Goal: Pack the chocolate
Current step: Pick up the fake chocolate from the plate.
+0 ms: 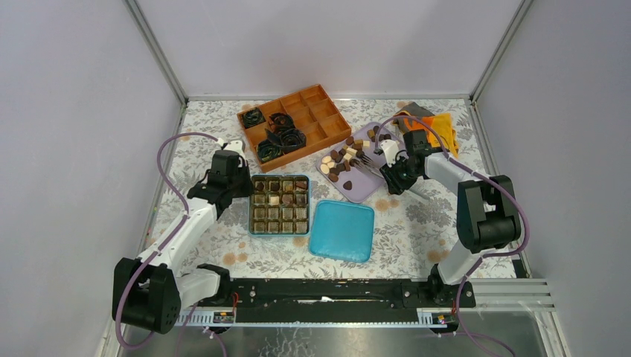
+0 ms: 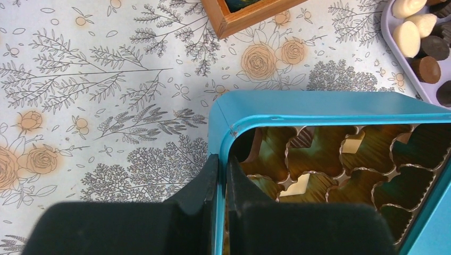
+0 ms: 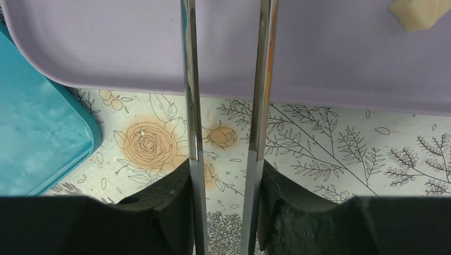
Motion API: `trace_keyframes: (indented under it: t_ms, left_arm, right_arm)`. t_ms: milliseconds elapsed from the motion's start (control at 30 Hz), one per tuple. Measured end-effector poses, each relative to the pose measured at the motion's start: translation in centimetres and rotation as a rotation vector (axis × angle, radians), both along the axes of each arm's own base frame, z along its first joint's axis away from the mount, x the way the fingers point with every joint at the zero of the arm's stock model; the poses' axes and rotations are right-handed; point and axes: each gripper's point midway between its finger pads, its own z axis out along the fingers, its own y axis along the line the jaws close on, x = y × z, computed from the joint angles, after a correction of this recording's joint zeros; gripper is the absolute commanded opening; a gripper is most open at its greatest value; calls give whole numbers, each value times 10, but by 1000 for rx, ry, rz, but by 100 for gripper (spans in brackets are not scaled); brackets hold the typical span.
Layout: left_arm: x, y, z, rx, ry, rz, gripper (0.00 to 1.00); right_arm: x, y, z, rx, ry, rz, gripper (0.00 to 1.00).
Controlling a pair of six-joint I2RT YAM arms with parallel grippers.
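Floral tabletop (image 1: 417, 223): wooden divider tray (image 1: 327, 119) by the far edge, orange cloth (image 1: 444, 128) far-right corner, lilac tray (image 1: 364, 186), teal tin (image 1: 251, 204) and teal lid (image 1: 342, 230) mid-table.

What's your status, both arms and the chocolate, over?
Left gripper shut on tin wall. Right gripper shut on tongs, over tray. Chocolate on tray, some in tin. Lid off, beside tin.

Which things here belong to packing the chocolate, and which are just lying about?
In the job: chocolate, teal tin, teal lid, lavender tray, tongs.
Lying about, it seems: wooden box, dark rolled-up neckties, orange cloth.
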Motion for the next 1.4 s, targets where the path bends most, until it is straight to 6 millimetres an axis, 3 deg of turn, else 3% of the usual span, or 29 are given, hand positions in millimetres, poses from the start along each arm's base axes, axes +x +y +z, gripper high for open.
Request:
trace_keyframes:
  t_ms: [200,433,800,1400]
  left_arm:
    - [-1,-4,1,-20,2,-13,0]
    - [-1,-6,0,-26,6,-19,0]
    - [-2,-8,0,-34,9,-25,0]
    - [-1,-8,0,-34,8,-24,0]
  right_arm:
    - [0,0,0,0,1,0,42]
    - [0,0,-1,0,2,1,31]
    - [-4,1,-3,7,12,7,2]
    - [-12,14,35,97,-53,52,0]
